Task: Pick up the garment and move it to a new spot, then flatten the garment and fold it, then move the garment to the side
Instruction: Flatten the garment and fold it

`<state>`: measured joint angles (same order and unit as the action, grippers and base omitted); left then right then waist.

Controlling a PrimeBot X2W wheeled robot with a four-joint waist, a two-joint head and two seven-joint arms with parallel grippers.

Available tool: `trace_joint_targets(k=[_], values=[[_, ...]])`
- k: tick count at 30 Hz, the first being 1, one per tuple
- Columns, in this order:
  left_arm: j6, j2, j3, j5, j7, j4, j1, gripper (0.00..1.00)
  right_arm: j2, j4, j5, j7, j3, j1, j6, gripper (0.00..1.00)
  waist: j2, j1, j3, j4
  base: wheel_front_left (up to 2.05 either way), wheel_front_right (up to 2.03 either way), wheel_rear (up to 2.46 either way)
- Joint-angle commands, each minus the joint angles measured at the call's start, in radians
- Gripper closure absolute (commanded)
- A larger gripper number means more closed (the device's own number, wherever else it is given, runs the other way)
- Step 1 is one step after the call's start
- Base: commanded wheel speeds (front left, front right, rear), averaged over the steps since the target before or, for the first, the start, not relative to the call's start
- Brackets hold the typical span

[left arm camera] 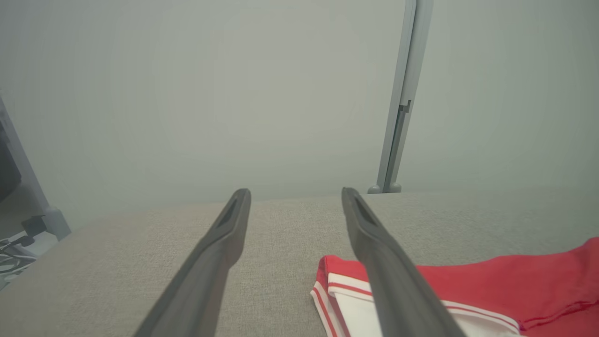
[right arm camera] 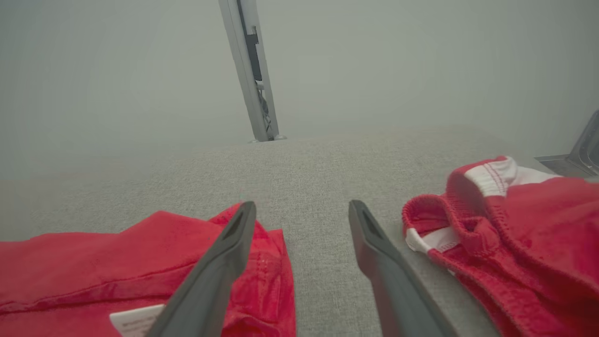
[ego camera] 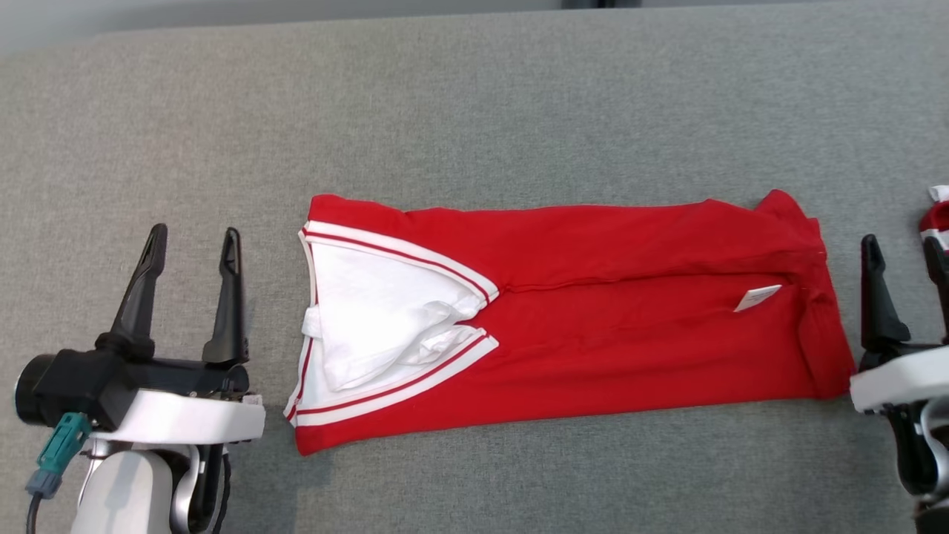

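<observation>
Centre frame, garment point(ego camera: 630, 356): red; white collar bands, thin red stripe. Surface point(ego camera: 474, 111): flecked grey. Right edge, cloth point(ego camera: 936, 219): red, white.

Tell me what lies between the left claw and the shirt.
Only bare grey table, seen in the head view. The open left claw stands apart from the shirt, at its collar end.

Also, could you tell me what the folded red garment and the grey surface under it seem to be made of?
Folded red garment: soft matte knit, likely cotton jersey; it creases limply, with stitched hems. Grey surface: coarse woven upholstery-like fabric, matte; a fine heathered weave shows.
</observation>
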<state>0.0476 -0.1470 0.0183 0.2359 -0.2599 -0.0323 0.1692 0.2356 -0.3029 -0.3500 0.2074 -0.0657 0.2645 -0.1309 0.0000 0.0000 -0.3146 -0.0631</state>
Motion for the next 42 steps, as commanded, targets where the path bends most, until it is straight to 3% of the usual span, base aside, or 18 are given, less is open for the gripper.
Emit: trace_joint_targets(k=[1, 8, 14, 16, 19, 20, 21, 38, 42], values=[[0.004, -0.001, 0.0, -0.007, -0.003, -0.001, 0.015, 0.0, 0.005, -0.012, -0.01, -0.004, 0.003, 0.019, 0.0, 0.0, 0.0, 0.0, -0.011, -0.009, 0.0, 0.0, 0.0], [0.022, 0.021, 0.008, -0.023, -0.003, -0.019, 0.039, 0.0, -0.007, -0.227, -0.06, -0.047, 0.096, 0.116, 0.0, 0.0, 0.0, 0.0, -0.039, -0.027, 0.0, 0.0, 0.0], [0.036, 0.032, 0.003, -0.033, -0.003, -0.029, 0.046, 0.0, -0.023, -0.311, -0.121, -0.07, 0.183, 0.071, 0.0, 0.0, 0.0, 0.0, -0.044, -0.032, 0.0, 0.0, 0.0], [0.041, 0.038, 0.0, -0.037, -0.003, -0.032, 0.047, 0.0, -0.028, -0.308, -0.134, -0.065, 0.22, 0.032, 0.0, 0.15, 0.0, 0.0, -0.043, -0.032, 0.0, 0.0, 0.0], [0.044, 0.04, -0.008, -0.042, -0.003, -0.03, 0.046, 0.0, -0.038, -0.291, -0.139, -0.038, 0.236, 0.013, -0.001, 0.55, 0.0, 0.0, -0.043, -0.026, 0.0, 0.0, 0.0], [0.045, 0.041, -0.013, -0.042, -0.003, -0.029, 0.046, 0.0, -0.037, -0.286, -0.143, -0.029, 0.236, 0.014, -0.001, 0.95, 0.0, 0.0, -0.044, -0.023, 0.0, 0.0, 0.0], [0.047, 0.042, -0.015, -0.044, -0.003, -0.029, 0.046, 0.0, -0.037, -0.282, -0.148, -0.02, 0.231, 0.018, 0.0, 1.0, 0.0, 0.0, -0.045, -0.02, 0.0, 0.0, 0.0], [0.056, 0.05, -0.055, -0.065, -0.003, -0.018, 0.034, 0.0, 0.074, -0.221, -0.191, 0.055, 0.089, 0.043, 0.001, 1.0, 0.0, 0.0, -0.042, 0.023, 0.0, 0.0, 0.0], [0.057, 0.052, -0.063, -0.068, -0.003, -0.021, 0.034, 0.0, 0.069, -0.162, -0.196, 0.055, 0.096, 0.047, 0.0, 1.0, 0.0, 0.0, -0.042, 0.035, 0.0, 0.0, 0.0]])
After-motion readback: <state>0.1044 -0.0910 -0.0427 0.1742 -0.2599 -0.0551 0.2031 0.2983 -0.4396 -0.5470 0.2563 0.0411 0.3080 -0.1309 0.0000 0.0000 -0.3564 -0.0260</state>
